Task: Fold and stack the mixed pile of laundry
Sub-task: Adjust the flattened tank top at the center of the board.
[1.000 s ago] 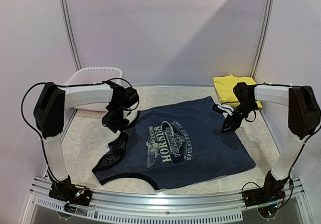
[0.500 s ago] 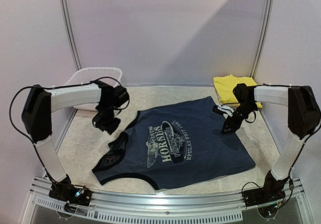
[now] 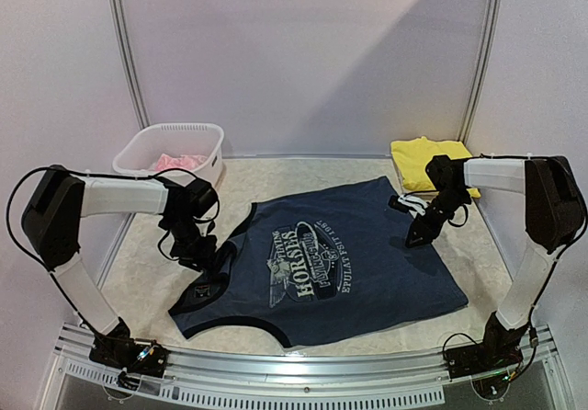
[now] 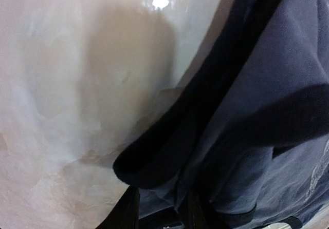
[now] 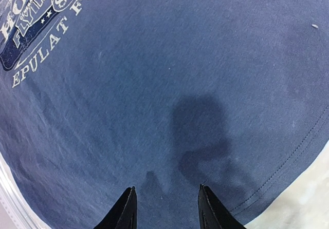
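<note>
The navy tank top (image 3: pixel 331 272) with the white horse print lies spread flat in the middle of the table. My left gripper (image 3: pixel 197 252) is low over its left shoulder strap. In the left wrist view the gripper (image 4: pixel 160 211) is open, and the folded dark strap edge (image 4: pixel 154 162) lies between its fingers. My right gripper (image 3: pixel 418 231) hovers over the tank's right side. It is open and empty above the flat navy cloth (image 5: pixel 169 85) in the right wrist view (image 5: pixel 165 208). The yellow garment (image 3: pixel 427 160) lies folded at the back right. The pink garment (image 3: pixel 179 162) sits in the basket.
The white slotted basket (image 3: pixel 197 134) stands at the back left corner. Bare marbled table (image 3: pixel 142 277) shows left of the tank and also in the left wrist view (image 4: pixel 67 111). A metal rail (image 3: pixel 303 373) runs along the near edge.
My left arm has swung forward from in front of the basket and come down to the tank's left strap, uncovering the basket. My right arm has hardly moved.
</note>
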Tool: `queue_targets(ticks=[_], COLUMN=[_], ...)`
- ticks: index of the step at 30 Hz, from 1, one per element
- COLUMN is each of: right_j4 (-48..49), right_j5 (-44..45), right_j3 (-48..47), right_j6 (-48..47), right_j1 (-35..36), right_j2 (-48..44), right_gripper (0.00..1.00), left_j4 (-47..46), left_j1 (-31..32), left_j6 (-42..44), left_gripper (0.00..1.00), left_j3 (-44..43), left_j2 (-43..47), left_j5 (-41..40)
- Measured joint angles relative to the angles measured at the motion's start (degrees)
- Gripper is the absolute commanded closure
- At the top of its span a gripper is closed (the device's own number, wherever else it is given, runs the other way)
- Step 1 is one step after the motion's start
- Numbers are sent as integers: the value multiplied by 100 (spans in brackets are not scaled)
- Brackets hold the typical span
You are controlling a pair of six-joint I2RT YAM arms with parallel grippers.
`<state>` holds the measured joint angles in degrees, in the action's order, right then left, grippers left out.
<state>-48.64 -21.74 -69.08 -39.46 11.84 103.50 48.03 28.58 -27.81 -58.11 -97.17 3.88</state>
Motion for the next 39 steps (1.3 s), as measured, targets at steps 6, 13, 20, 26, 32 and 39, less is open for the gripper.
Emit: queue_targets(ticks=[6,13,20,26,32,39], right_j4=[-4,-22,-37,-37,-44,-184], right_j5=[0,2,4,55,122,92], right_j3=[4,15,15,15,17,24], right_j6=[0,2,2,17,26,11], right_j1=[0,0,0,0,0,0], right_j2=[0,42,61,227,382,372], right_gripper=[60,60,61,61,61,62], left_j4=[-380,-354,509,1233,1834,1893], left_j1=[-11,-20,-26,-57,-197,-208], left_j6=[-9,127,651,1134,1423,1408], left_gripper=[75,100,100,94,73,66], left_j3=[0,-227,-1106,-1836,-2197,-2192], left_j2=[-223,-463,-382,-295,-544,-634], left_j5=[221,199,-634,-1471,-2173,-2542])
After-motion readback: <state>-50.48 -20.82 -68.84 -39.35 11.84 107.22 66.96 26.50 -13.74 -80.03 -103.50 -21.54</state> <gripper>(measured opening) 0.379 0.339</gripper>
